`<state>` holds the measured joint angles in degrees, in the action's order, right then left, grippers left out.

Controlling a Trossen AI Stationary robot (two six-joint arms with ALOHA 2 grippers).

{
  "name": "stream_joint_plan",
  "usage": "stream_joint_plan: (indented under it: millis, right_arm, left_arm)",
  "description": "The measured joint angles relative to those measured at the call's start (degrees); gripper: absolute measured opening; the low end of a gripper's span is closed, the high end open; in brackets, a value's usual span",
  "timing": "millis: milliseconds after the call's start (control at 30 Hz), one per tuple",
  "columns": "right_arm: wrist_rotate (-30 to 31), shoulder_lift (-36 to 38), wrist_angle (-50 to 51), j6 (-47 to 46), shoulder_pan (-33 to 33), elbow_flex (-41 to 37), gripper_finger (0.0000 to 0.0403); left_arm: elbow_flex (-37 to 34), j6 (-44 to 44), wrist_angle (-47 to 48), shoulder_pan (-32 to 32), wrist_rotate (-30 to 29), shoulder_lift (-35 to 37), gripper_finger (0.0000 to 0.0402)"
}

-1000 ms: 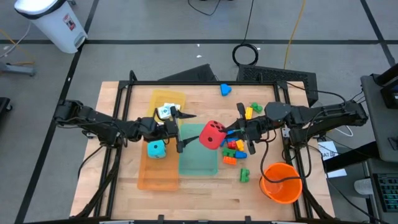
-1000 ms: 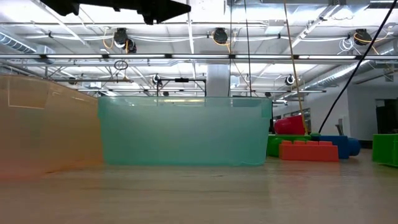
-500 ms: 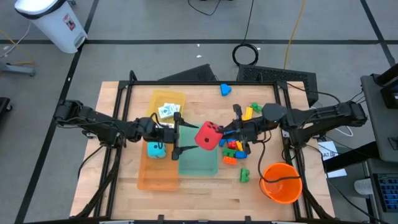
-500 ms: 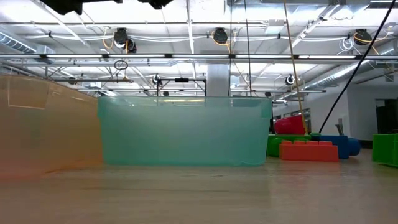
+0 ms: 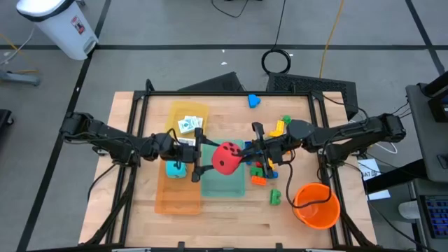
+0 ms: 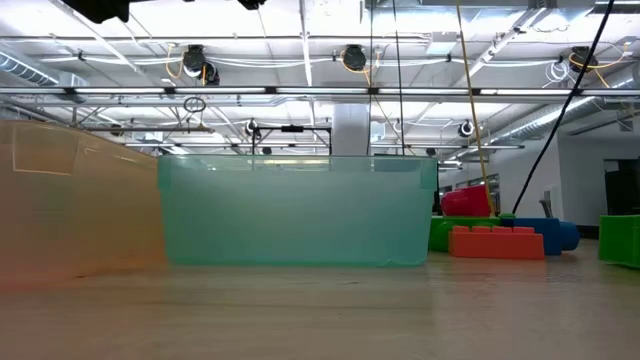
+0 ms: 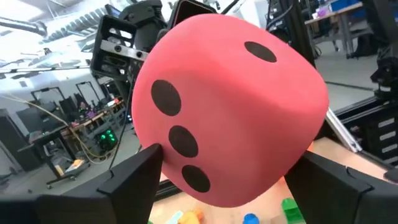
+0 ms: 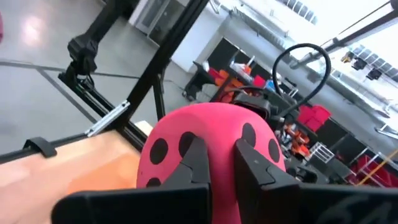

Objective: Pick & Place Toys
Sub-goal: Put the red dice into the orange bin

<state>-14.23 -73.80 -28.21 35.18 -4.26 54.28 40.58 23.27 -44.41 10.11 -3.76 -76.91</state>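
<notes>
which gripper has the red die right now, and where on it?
The red die hangs above the teal tray. The right gripper is shut on its right-hand side. The left gripper brackets its left side; contact cannot be told.

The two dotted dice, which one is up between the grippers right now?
The red die, held up over the teal tray between the left gripper and the right gripper. The teal die sits in the orange tray.
</notes>
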Motion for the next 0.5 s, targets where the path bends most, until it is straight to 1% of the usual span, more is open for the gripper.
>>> stream_joint_plan:
  millis: [100, 233, 300, 500]
  right_arm:
    - [-0.42, -0.06, 0.83, -0.9, 0.94, 0.02, 0.0003]
    - [-0.94, 0.01, 2.0, -2.87, 1.99, 0.09, 0.0003]
    - [-0.74, 0.05, 2.34, -3.05, 2.16, 0.13, 0.0003]
    - [-0.45, 0.07, 3.92, -3.17, 2.17, 0.15, 0.0003]
  left_arm:
    - [0.0, 3.06, -1.03, 1.02, -0.24, -0.02, 0.0277]
    - [0.0, 3.67, -2.56, 1.59, -0.64, -0.02, 0.0197]
    - [0.0, 3.82, -3.14, 1.59, -0.64, -0.02, 0.0165]
    - [0.0, 4.11, -3.05, 1.5, 0.38, -0.04, 0.0161]
